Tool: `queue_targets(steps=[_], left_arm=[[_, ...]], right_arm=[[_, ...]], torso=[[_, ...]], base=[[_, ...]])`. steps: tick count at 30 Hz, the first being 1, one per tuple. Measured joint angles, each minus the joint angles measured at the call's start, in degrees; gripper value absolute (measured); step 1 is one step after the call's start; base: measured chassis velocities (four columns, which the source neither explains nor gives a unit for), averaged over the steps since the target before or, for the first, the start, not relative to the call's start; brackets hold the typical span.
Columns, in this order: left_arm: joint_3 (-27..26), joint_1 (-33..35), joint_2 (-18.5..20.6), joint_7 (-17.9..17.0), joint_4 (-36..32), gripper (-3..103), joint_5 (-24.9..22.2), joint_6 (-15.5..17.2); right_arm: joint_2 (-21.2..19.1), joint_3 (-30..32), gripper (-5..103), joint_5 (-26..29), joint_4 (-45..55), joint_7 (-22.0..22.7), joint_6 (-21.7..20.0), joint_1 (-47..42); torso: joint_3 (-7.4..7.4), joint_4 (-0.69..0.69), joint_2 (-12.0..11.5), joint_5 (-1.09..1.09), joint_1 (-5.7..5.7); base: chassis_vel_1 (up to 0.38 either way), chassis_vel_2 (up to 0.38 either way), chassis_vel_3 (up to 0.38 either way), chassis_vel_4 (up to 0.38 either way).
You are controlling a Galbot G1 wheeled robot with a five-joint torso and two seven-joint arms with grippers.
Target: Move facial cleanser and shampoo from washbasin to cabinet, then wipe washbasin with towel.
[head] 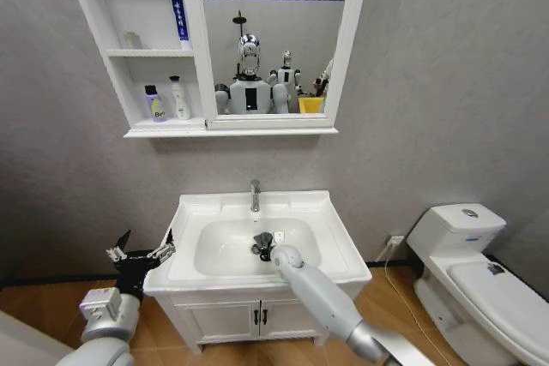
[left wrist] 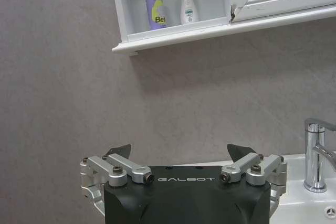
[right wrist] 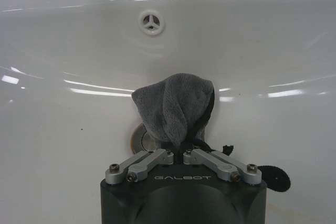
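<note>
Right tool (right wrist: 180,153) clamps towel (right wrist: 176,106) | drain (right wrist: 139,137) beneath | left tool (left wrist: 178,153) spread

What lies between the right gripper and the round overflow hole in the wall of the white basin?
In the right wrist view, the grey towel held by the right gripper, then bare white washbasin up to the overflow hole.

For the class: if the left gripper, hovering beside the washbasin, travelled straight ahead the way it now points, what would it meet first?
Most likely the grey wall. The left gripper is open and points at bare wall below the cabinet, left of the tap. Depth is unclear.
</note>
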Motion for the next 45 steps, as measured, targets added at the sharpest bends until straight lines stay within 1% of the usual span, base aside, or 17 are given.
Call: queue_targets(steps=[4,8,16,21,26,27,29,31,40,45], left_arm=[[0.0,0.0,0.0,0.0,0.0,100,0.0,0.0],[0.0,0.0,0.0,0.0,0.0,100,0.0,0.0],[0.0,0.0,0.0,0.0,0.0,100,0.0,0.0],[0.0,0.0,0.0,0.0,0.0,100,0.0,0.0],[0.0,0.0,0.0,0.0,0.0,100,0.0,0.0],[0.0,0.0,0.0,0.0,0.0,100,0.0,0.0],[0.0,0.0,0.0,0.0,0.0,100,0.0,0.0],[0.0,0.0,0.0,0.0,0.0,100,0.0,0.0],[0.0,0.0,0.0,0.0,0.0,100,0.0,0.0],[0.0,0.0,0.0,0.0,0.0,100,0.0,0.0]], right_arm=[[1.3,-0.4,3,-1.8,-1.4,-1.1,1.3,-0.1],[2.1,-1.0,3,-2.1,-1.3,-1.4,1.7,-0.5],[2.0,-1.6,3,-1.7,0.8,-1.5,2.2,-1.1],[0.1,-1.0,3,-0.2,3.3,0.5,1.1,-1.6],[-1.5,-0.1,3,0.7,4.6,1.6,0.1,-2.3],[-3.3,1.3,3,1.4,6.3,2.6,-0.3,-3.3],[-3.6,1.6,3,1.5,6.8,2.9,-0.5,-3.5],[-4.9,2.4,3,1.5,8.9,3.6,-0.8,-4.1],[-7.5,4.3,3,1.6,11.9,5.2,-1.3,-6.2],[-8.5,5.0,3,1.7,12.6,5.3,-1.4,-6.9]], torso=[[0.0,0.0,0.0,0.0,0.01],[0.0,0.0,0.0,0.0,0.01],[0.01,0.02,0.0,0.01,0.01],[0.01,0.01,0.0,0.01,0.01],[0.01,0.0,0.0,0.02,0.01],[0.01,0.0,0.0,0.02,0.01],[0.01,0.0,0.0,0.02,0.01],[0.01,-0.01,0.0,0.01,0.01],[0.0,0.01,0.0,0.02,0.01],[0.0,0.01,0.0,0.01,0.0]], base=[[0.0,0.0,0.0,0.0],[0.0,0.0,0.0,0.0],[0.0,0.0,0.0,0.0],[0.0,0.0,0.0,0.0],[0.0,0.0,0.0,0.0],[0.0,0.0,0.0,0.0],[0.0,0.0,0.0,0.0],[0.0,0.0,0.0,0.0],[0.0,0.0,0.0,0.0],[0.0,0.0,0.0,0.0]])
